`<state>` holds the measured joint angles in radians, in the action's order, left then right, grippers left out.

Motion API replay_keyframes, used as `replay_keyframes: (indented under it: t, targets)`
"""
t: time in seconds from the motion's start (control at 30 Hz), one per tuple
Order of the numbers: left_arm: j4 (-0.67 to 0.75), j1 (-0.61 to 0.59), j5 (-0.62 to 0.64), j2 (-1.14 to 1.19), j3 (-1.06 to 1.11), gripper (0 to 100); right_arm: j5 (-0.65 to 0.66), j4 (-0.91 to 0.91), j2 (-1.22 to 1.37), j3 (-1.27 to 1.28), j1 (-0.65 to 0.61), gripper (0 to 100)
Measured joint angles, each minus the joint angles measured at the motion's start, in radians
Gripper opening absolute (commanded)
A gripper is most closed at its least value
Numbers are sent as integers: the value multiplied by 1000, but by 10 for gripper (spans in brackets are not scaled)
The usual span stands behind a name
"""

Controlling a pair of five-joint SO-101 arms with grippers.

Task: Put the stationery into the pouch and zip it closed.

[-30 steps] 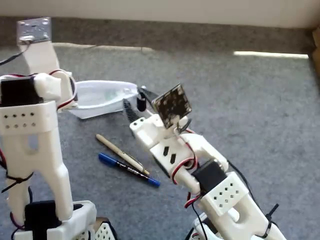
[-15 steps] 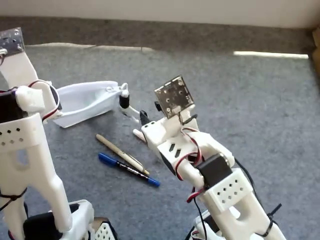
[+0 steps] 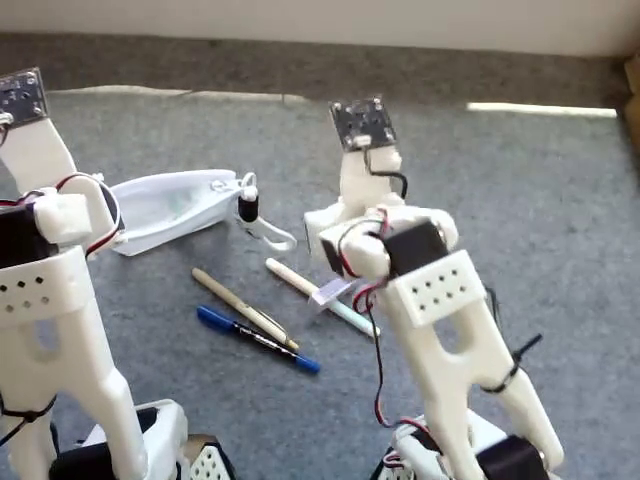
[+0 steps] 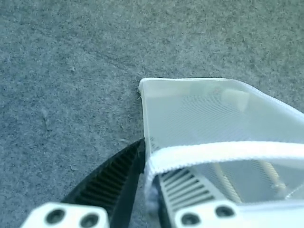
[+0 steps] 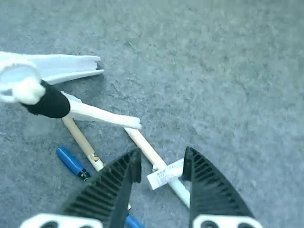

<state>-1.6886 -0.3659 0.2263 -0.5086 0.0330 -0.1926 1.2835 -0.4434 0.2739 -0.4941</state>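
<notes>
A white mesh pouch [image 3: 170, 205] is held up over the left of the grey carpet. My left gripper [image 4: 145, 153] is shut on its end edge [image 4: 156, 156]. From the pouch's other end trails a zip pull with a black piece [image 3: 247, 207] and a white strap [image 5: 102, 114]. My right gripper [image 5: 161, 156] is open and hangs above a white pen with a paper label [image 5: 159, 172], touching nothing. The same white pen [image 3: 315, 292] lies by the right arm in the high view. A beige pen [image 3: 243, 308] and a blue pen [image 3: 258, 340] lie side by side below the pouch.
Grey carpet [image 3: 520, 190] stretches open to the right and behind. Both arm bases stand along the near edge. A wall runs along the far side.
My right gripper has let go of the zip pull and moved back from the pouch, uncovering the white pen. The pouch moved left with my left arm.
</notes>
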Motion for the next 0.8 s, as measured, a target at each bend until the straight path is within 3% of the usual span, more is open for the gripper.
replay_keyframes:
  t: [0.4,0.8]
  targets:
    - [0,0,0,0,0,7,-255,183,358,-247,12,142]
    - [0,0,0,0,0,7,-272,321,499,-370,26,142]
